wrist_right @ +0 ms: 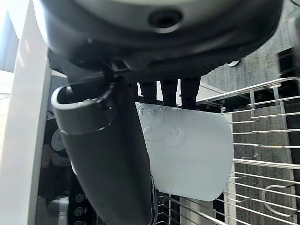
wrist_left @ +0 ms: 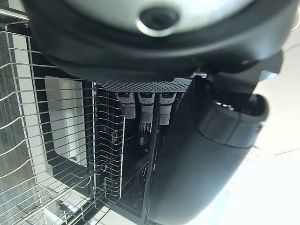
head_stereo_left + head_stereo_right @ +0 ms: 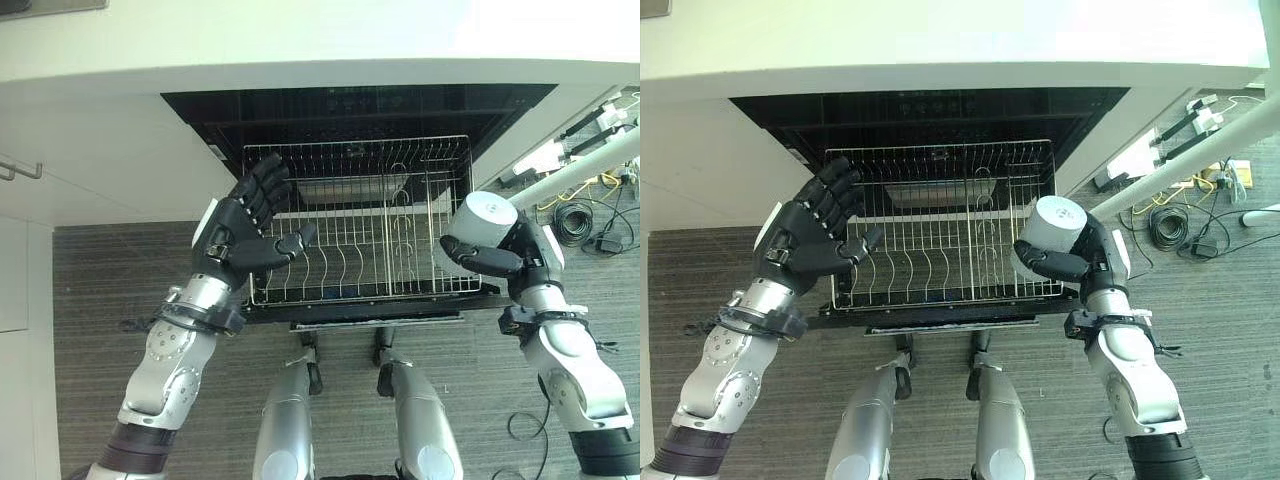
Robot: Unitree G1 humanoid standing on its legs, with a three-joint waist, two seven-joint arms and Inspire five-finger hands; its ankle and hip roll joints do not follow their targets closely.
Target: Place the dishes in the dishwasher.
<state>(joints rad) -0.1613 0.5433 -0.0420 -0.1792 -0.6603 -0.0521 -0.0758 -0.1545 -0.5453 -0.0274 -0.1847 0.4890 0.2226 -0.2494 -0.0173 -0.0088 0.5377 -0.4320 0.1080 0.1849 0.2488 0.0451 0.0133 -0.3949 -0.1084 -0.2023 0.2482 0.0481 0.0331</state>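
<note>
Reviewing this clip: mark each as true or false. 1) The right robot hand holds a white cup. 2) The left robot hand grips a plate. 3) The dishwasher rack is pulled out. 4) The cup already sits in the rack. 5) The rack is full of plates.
1) True: the right robot hand is curled round the white cup.
2) False: the left robot hand is open and holds nothing, beside the rack's left edge.
3) True: the wire dishwasher rack stands out in front of the dishwasher opening.
4) False: the cup is held at the rack's right side.
5) False: no plates show in it.
</note>
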